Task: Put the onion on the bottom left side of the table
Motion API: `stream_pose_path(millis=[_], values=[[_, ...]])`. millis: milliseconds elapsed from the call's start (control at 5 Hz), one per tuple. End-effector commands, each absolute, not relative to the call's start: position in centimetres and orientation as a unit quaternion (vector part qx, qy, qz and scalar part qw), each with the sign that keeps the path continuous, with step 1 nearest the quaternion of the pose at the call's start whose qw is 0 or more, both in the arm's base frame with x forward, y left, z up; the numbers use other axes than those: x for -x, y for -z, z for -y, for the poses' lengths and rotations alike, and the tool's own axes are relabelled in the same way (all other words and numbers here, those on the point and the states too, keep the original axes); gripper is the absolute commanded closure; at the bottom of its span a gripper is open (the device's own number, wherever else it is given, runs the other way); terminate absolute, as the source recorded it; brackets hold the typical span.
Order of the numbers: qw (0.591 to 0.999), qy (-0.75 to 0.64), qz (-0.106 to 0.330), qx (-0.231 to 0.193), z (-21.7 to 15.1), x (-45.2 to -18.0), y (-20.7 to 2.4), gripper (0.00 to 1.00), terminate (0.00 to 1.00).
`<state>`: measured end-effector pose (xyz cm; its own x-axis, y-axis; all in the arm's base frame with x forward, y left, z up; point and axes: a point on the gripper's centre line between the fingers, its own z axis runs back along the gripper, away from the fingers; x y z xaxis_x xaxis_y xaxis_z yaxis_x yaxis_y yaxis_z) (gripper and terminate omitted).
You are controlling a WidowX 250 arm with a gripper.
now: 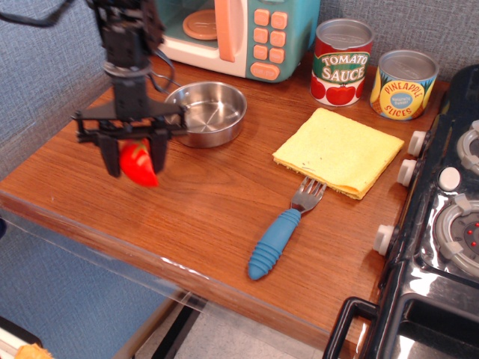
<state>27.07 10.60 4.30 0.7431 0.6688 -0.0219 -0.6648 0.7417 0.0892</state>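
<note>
observation.image gives us a view down across the brown wood-grain tabletop (209,217) from its rounded front edge. Nearest to us lies a fork with a ribbed blue handle (275,241), its metal tines pointing away toward a folded yellow cloth (338,150) and just touching the cloth's near edge. At the right edge we see the black toy stove (441,239) with its white knobs.

Toward the front left corner, the gripper (135,158) hangs from a black arm that comes down from the top left. Its jaws are pinching the onion (138,163), a bright red half-dome held between the two black fingers (159,153); we cannot tell whether the onion touches the wood or sits just above it.

Just beyond the gripper, and to its right, rests a shiny steel bowl (207,113). Farther back along the wall stands a teal toy microwave with orange buttons (247,34), then a tomato sauce can (342,63), and beside it a pineapple slices can (403,84).
</note>
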Motion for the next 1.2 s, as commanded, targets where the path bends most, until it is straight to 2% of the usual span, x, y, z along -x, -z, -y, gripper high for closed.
stream_pose_path(millis=[0,400,600,800,1000], values=[[0.912,-0.409,-0.009,-0.028,-15.2,-26.3,-4.6,1.0,0.0],[0.901,-0.429,0.035,-0.047,-17.4,-26.7,-3.4,1.0,0.0],[0.898,-0.435,0.038,-0.052,-17.7,-26.8,-2.8,1.0,0.0],[0.898,-0.435,0.027,-0.055,-17.6,-26.8,-2.6,0.0,0.0],[0.899,-0.433,0.027,-0.054,-17.6,-26.8,-2.6,0.0,0.0]])
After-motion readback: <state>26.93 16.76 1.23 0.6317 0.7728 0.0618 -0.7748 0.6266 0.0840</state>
